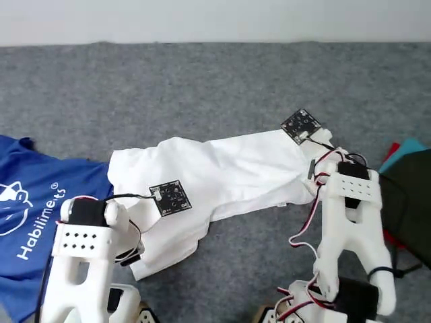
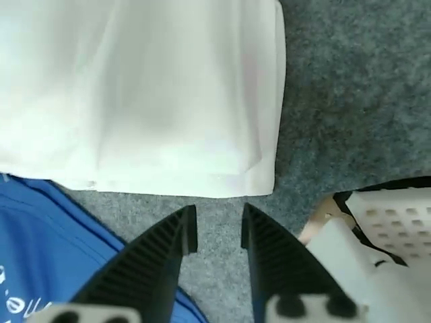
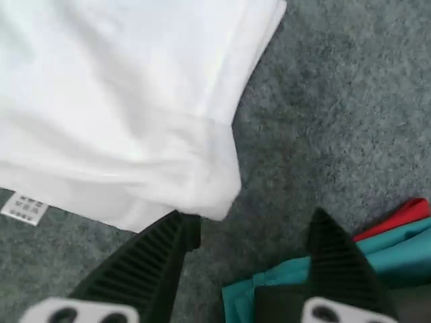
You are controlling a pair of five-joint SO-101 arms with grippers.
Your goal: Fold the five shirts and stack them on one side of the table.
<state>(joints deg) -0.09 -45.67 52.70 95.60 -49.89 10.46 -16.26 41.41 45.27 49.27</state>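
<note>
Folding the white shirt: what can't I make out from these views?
Blue shirt: cut by the high view's left edge.
Dark, teal and red pile: cut by its right edge; count unclear.
White shirt: part hidden under the left arm in the high view.

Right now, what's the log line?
white shirt: rumpled, centre | blue shirt: left side | left pincer: open, empty | right pincer: open, by white shirt

We see the white shirt (image 1: 229, 171) spread out and rumpled, a blue shirt (image 1: 34, 222) touching it, and a dark, teal and red pile (image 1: 411, 195) near it.
</note>
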